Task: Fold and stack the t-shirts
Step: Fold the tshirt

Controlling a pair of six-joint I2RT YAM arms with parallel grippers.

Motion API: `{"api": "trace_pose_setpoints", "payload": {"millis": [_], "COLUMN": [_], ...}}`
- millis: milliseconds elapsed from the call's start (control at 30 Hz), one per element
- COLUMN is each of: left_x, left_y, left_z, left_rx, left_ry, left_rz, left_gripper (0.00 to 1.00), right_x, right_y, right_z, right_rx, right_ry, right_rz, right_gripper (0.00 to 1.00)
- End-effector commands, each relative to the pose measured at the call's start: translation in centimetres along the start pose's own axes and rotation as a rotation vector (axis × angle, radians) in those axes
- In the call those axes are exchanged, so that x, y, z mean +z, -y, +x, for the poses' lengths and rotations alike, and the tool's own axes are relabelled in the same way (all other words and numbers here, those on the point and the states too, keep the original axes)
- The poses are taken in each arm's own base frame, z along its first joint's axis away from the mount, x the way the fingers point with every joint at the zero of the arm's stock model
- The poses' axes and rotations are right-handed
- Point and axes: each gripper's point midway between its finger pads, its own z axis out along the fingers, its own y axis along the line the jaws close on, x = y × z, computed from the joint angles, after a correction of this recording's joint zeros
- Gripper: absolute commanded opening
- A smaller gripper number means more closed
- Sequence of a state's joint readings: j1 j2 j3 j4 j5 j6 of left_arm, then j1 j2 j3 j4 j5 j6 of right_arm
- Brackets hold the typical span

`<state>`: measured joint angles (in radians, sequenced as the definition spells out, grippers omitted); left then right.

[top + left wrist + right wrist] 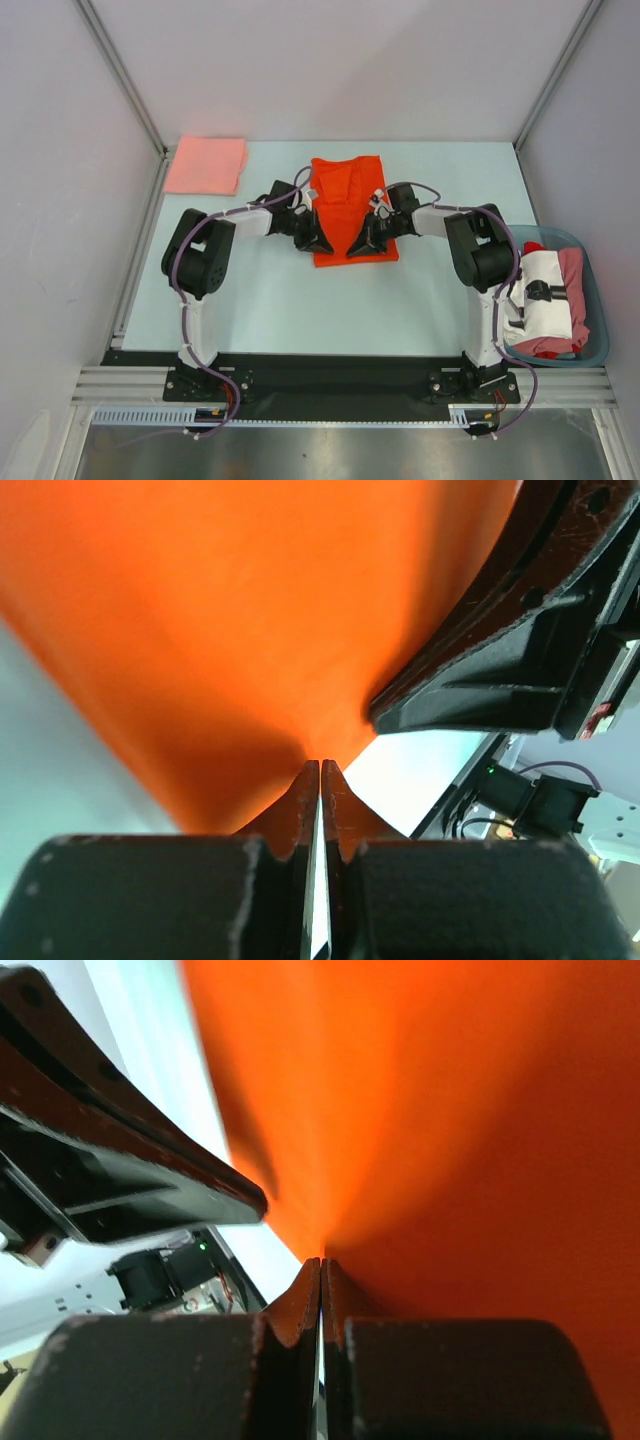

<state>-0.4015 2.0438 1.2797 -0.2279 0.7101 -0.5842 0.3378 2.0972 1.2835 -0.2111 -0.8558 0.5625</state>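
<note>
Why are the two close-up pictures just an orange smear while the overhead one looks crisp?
Left wrist view: the orange-red t-shirt sits very close to the lens, out of focus, weave lost; the left gripper pinching it is sharper. Right wrist view: same blur, glowing brighter where the right gripper pinches. Top external view: farther off, evenly lit, sharp.

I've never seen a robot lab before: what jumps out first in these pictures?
A bright orange-red t-shirt lies in the middle of the table, with the left gripper and right gripper each shut on its near edge. A pale salmon-pink t-shirt sits folded at the far left corner. At the right, a blue-green tub holds white, red and pink shirts.
</note>
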Motion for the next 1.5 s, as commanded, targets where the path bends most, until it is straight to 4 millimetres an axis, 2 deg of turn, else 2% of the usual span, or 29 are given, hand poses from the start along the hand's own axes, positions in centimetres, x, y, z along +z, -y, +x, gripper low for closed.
{"api": "trace_pose_setpoints", "payload": {"millis": [0, 167, 300, 500, 733, 800, 833, 900, 1000, 1033, 1067, 1100, 1133, 1167, 1233, 1267, 1300, 1333, 1367, 1400, 1433, 1467], "left_x": [0.7, 1.3, 1.2, 1.0, 0.2, -0.1, -0.4, -0.8, -2.2, -3.2, -3.9, -4.4, -5.2, -6.4, -7.6, -8.0, -8.7, -9.0, -9.2, -9.6, -9.8, -9.9], "left_y": [-1.6, -3.7, -4.5, -5.8, -7.0, -7.3, -7.1, -6.9, -5.5, -4.2, -3.6, -3.0, -2.8, -1.6, -1.0, -0.8, -0.1, 0.0, 0.0, 0.3, 0.4, 0.3], "left_z": [1.1, 2.9, 3.3, 3.6, 4.3, 4.6, 4.5, 4.5, 3.9, 3.1, 2.9, 2.6, 2.1, 1.7, 1.1, 1.2, 1.0, 1.0, 1.1, 1.2, 1.2, 1.4], "left_rx": [-0.010, -0.033, -0.033, -0.041, -0.038, -0.040, -0.026, -0.015, 0.037, 0.080, 0.093, 0.118, 0.152, 0.183, 0.219, 0.225, 0.239, 0.243, 0.244, 0.250, 0.251, 0.252], "left_ry": [-0.025, -0.061, -0.064, -0.067, -0.068, -0.072, -0.071, -0.071, -0.050, -0.017, -0.010, 0.006, 0.036, 0.070, 0.111, 0.117, 0.138, 0.144, 0.147, 0.157, 0.161, 0.163], "left_rz": [-0.008, -0.045, -0.074, -0.101, -0.126, -0.138, -0.135, -0.144, -0.156, -0.150, -0.160, -0.168, -0.199, -0.202, -0.230, -0.240, -0.241, -0.245, -0.250, -0.249, -0.250, -0.255], "left_gripper": [0.06, 0.04, 0.04, 0.03, 0.02, 0.02, 0.02, 0.03, 0.06, 0.08, 0.10, 0.12, 0.19, 0.23, 0.31, 0.32, 0.32, 0.33, 0.33, 0.33, 0.33, 0.33], "right_x": [-0.1, -0.9, -2.1, -5.3, -9.0, -9.2, -10.4, -10.9, -12.6, -13.8, -14.5, -15.6, -17.4, -17.3, -19.3, -19.7, -19.7, -20.0, -20.6, -20.3, -20.7, -21.3], "right_y": [0.7, 2.4, 3.9, 6.7, 9.1, 9.5, 10.8, 11.2, 10.2, 9.0, 8.7, 7.4, 5.7, 4.4, 1.2, 0.3, -1.1, -1.6, -2.7, -3.8, -3.9, -5.0], "right_z": [0.8, 1.4, 1.5, 1.1, 0.5, 0.9, 0.3, 1.0, 0.4, -0.1, -0.5, -1.1, -1.9, -2.0, -2.9, -3.1, -3.0, -3.1, -2.9, -2.7, -2.8, -2.6], "right_rx": [-0.033, 0.001, 0.015, 0.064, 0.127, 0.141, 0.152, 0.177, 0.122, 0.072, 0.016, -0.020, -0.082, -0.146, -0.251, -0.279, -0.321, -0.336, -0.364, -0.394, -0.404, -0.428], "right_ry": [-0.017, -0.010, 0.006, 0.062, 0.160, 0.153, 0.187, 0.170, 0.194, 0.225, 0.247, 0.267, 0.327, 0.338, 0.422, 0.442, 0.454, 0.472, 0.497, 0.503, 0.527, 0.562], "right_rz": [-0.040, -0.060, -0.067, -0.038, -0.010, 0.030, 0.065, 0.108, 0.182, 0.205, 0.277, 0.312, 0.340, 0.391, 0.434, 0.448, 0.452, 0.473, 0.476, 0.477, 0.511, 0.517], "right_gripper": [0.00, 0.00, 0.00, 0.00, 0.00, 0.00, 0.00, 0.00, 0.00, 0.00, 0.00, 0.00, 0.00, 0.00, 0.06, 0.12, 0.25, 0.32, 0.44, 0.53, 0.96, 1.00]}}
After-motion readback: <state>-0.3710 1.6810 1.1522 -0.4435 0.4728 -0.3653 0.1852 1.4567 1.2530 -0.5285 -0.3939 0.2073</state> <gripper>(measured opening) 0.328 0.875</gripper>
